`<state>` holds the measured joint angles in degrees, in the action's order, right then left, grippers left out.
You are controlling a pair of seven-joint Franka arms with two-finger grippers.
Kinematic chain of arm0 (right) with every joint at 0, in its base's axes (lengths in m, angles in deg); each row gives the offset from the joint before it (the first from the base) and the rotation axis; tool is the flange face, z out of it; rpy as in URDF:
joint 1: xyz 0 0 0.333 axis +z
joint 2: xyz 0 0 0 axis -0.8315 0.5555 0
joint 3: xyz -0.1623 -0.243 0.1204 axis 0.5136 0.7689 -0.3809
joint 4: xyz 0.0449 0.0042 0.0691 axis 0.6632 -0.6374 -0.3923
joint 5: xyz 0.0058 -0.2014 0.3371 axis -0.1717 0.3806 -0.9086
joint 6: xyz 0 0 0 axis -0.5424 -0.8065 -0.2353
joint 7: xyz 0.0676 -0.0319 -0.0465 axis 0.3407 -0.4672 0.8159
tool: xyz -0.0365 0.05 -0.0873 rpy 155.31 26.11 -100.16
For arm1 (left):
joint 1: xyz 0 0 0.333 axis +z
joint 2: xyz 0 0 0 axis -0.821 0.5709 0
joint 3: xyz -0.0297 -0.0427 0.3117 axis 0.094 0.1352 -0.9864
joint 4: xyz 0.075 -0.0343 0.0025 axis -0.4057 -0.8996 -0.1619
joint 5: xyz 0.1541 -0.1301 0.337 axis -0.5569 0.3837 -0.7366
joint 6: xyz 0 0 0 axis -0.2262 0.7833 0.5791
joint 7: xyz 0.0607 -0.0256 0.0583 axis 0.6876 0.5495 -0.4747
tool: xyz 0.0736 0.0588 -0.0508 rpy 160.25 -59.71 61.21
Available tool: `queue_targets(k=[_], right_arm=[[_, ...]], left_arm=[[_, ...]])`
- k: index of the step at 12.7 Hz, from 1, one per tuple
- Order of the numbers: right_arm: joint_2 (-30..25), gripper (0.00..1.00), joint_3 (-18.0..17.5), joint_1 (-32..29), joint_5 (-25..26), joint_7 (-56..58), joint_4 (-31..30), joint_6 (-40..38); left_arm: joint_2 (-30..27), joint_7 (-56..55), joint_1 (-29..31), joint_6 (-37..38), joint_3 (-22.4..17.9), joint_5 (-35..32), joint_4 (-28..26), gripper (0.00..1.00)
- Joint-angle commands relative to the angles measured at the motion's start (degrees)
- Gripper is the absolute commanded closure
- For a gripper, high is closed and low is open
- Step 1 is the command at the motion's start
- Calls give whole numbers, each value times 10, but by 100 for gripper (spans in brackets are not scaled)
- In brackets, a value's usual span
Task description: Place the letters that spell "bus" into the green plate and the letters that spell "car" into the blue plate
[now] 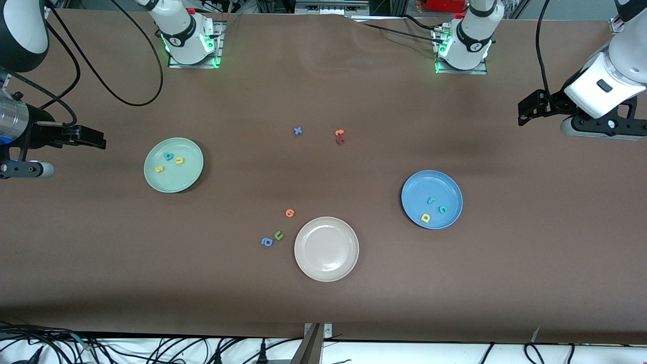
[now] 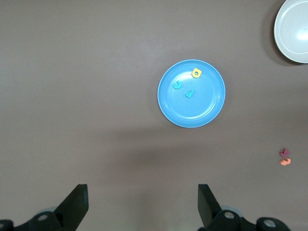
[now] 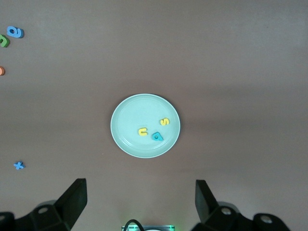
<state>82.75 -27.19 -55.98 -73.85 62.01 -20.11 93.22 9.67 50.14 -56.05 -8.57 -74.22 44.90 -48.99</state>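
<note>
1. Seemingly all done: judging by what lies where, both words are sorted, nothing of the task left on the table (image 1: 455, 283). Only strays remain outside the plates.
2. Beige plate (image 1: 326, 273), nearest the front cam, mid-table: holds nothing, not part of the job.
3. Green plate (image 1: 173, 186), toward the right arm's end: holds 3 letters, teal b (image 1: 169, 156), yellow u (image 1: 179, 161), yellow s (image 1: 159, 169), all lying flat inside the rim, close together but apart.
4. Blue plate (image 1: 431, 222), toward the left arm's end: holds 3 letters, teal r (image 1: 430, 200), teal c (image 1: 443, 209), yellow a (image 1: 425, 218), all inside the rim.
5. Left gripper (image 1: 525, 108) up over bare table at its own end, fingers wide, holding nothing; wrist view looks down on the blue plate w/ its 3 letters. Arm looks parked.
6. Right gripper (image 1: 93, 137) over bare table at its own end, beside the green plate, fingers wide, empty. Also looks parked.
7. Strays, all on the table: orange letter (image 1: 289, 213), green u (image 1: 278, 235), blue a (image 1: 266, 242) near the beige plate; blue x (image 1: 298, 131) and an orange + dark red pair (image 1: 339, 136) farther from the cam, mid-table. None belong in either word, so they stay put.
</note>
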Motion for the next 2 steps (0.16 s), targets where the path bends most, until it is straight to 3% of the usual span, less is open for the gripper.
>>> queue_targets(k=[1,2], right_arm=[[-2,1,-9,-7,3,-6,0,0],[-2,1,-9,-7,2,-6,0,1]], left_arm=[[2,-6,6,19,10,-16,18,0],[2,-6,6,19,10,-16,18,0]])
